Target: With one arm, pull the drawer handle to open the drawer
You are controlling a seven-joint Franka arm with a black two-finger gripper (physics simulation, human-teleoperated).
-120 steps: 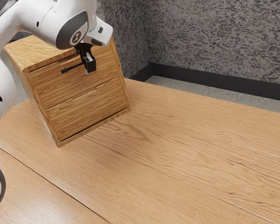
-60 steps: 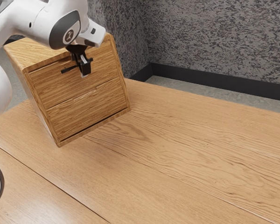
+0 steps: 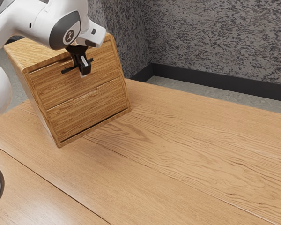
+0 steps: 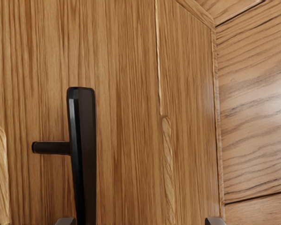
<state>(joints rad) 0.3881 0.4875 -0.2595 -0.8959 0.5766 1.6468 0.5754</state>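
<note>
Black handle (image 3: 68, 70) of the top drawer (image 3: 84, 86) sits inside my spread claw (image 3: 85, 70); I'd pinch it centred first, then pull straight out, square to its face.

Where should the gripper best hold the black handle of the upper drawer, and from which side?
Grip the handle by its long straight bar, coming straight at the front of the upper drawer, one finger on each side. The bar is slim, and a post holds it off the wood.
</note>
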